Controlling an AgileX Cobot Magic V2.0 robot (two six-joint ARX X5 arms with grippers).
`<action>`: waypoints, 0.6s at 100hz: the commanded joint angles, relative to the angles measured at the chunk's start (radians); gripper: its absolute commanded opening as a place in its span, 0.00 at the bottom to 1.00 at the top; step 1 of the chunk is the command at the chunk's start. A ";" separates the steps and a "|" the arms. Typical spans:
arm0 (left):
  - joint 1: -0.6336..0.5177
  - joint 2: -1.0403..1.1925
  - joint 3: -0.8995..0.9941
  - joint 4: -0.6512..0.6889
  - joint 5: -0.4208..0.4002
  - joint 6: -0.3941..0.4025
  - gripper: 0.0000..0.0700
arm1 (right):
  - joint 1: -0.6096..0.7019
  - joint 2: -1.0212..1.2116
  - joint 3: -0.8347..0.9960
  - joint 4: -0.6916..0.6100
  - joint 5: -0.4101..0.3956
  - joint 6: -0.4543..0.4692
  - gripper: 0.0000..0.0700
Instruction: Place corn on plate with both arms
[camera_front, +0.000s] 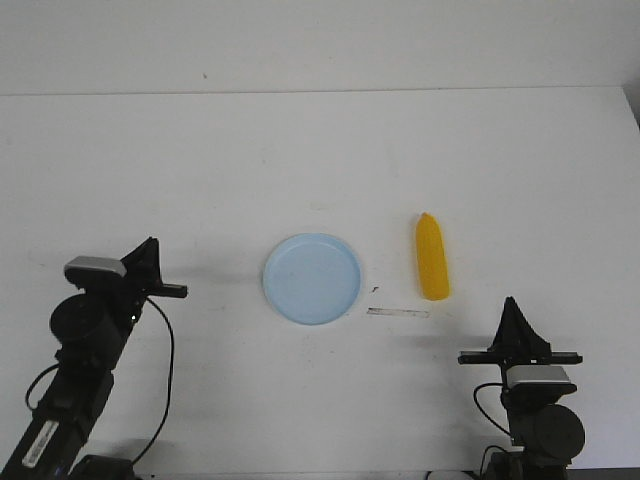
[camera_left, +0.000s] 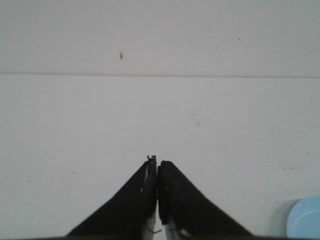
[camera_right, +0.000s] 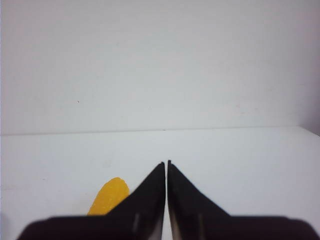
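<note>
The smooth yellow-orange tapered corn cob (camera_front: 432, 258) lay on the white counter (camera_front: 300, 160), just right of the round pale-blue plastic plate (camera_front: 312, 278). The left pincer (camera_left: 157, 162) and right pincer (camera_right: 166, 163) were closed, holding nothing.

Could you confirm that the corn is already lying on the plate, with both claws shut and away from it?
Not quite: the corn lies on the table to the right of the plate, apart from it, as the front view shows. The left claw and right claw are indeed shut and away from it.

No legible text, labels, brands or numbers anywhere.
</note>
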 joint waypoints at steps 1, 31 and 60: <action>0.018 -0.078 -0.039 0.010 -0.007 0.068 0.00 | 0.000 0.002 -0.001 0.010 0.000 0.000 0.01; 0.095 -0.476 -0.147 -0.214 -0.007 0.071 0.00 | 0.000 0.002 -0.001 0.010 0.000 0.000 0.01; 0.118 -0.672 -0.147 -0.328 -0.026 0.074 0.00 | 0.000 0.002 -0.001 0.010 0.000 0.000 0.01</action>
